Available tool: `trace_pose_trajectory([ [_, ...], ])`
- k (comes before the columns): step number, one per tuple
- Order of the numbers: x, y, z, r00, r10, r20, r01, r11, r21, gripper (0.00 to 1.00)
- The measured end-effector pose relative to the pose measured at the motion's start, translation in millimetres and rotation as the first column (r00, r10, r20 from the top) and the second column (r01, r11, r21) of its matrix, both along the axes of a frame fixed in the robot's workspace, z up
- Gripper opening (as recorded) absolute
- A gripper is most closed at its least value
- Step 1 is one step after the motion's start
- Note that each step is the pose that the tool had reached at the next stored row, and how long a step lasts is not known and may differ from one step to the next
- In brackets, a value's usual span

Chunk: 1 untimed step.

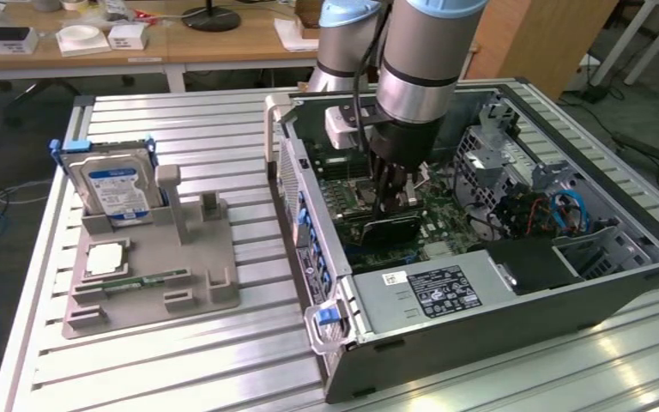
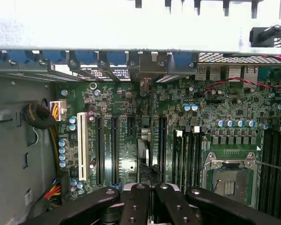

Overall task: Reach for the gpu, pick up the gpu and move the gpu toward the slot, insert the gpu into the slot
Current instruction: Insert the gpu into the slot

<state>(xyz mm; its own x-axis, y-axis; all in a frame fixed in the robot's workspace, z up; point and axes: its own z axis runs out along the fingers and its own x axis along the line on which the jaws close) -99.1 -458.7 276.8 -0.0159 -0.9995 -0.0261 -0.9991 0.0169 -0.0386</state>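
Observation:
My gripper (image 1: 396, 204) reaches down into the open computer case (image 1: 306, 197). Its fingers (image 1: 387, 184) are drawn together, empty, near the top edge of the gpu (image 1: 394, 228), a dark flat card standing on edge over the green motherboard (image 1: 347, 176). In the wrist view the two black fingers (image 2: 136, 201) meet at the gripper (image 2: 146, 188), and the gpu (image 2: 143, 150) shows edge-on as a thin grey strip running away from them. A long black slot (image 2: 162, 150) lies close beside that strip, with similar slots (image 2: 114, 150) on its other side. Whether the card's edge touches a slot is hidden.
A grey fixture (image 1: 152, 275) on the table at the exterior view's left holds a blue-labelled hard drive (image 1: 117, 184), a processor chip (image 1: 103, 257) and a memory stick (image 1: 147, 281). Inside the case sit the power supply (image 1: 432, 292), the processor socket (image 2: 229, 180) and cable bundles (image 2: 40, 117).

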Motion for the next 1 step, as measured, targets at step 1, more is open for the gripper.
trace_pose_trajectory([
  [1,0.0,0.0,0.0,1.0000,0.000,-0.0001,0.000,1.0000,-0.0001,0.10],
])
